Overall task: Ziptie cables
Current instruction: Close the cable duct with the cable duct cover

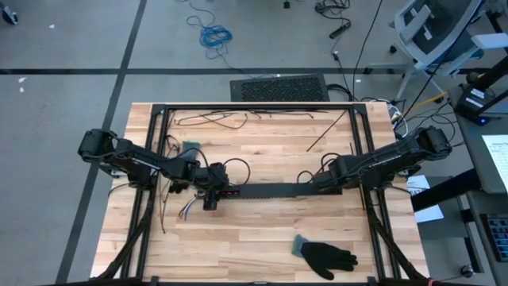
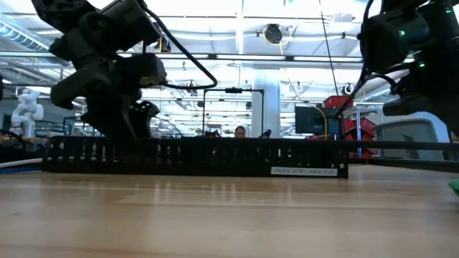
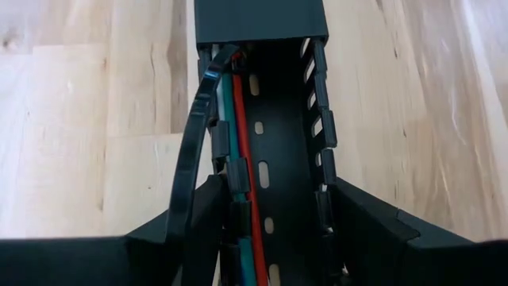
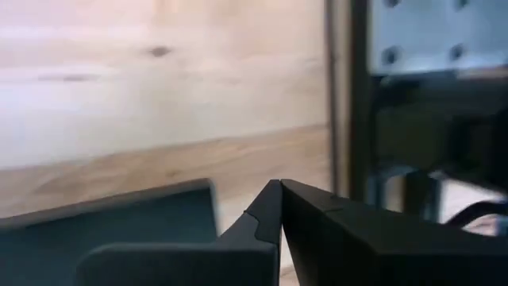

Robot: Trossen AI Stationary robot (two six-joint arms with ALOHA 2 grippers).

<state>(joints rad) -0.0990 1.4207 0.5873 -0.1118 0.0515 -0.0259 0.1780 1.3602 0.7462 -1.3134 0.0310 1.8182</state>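
Cables (image 3: 240, 135), a few strands (red, green, grey ones showing), are lying inside one black slotted strip (image 1: 270, 191) mid-table, w/ loose ends poking out at its left end. Left gripper (image 3: 270, 230) is straddling that left end, fingers part open around the strip walls, one black ziptie (image 3: 190, 151) arching beside it; right gripper (image 4: 279, 208), pressed fully together, is sitting at the strip's right end. One black glove (image 1: 327, 255) is lying in front of the strip, thin black strands (image 1: 214, 121) behind it; white label on the strip isn't readable.
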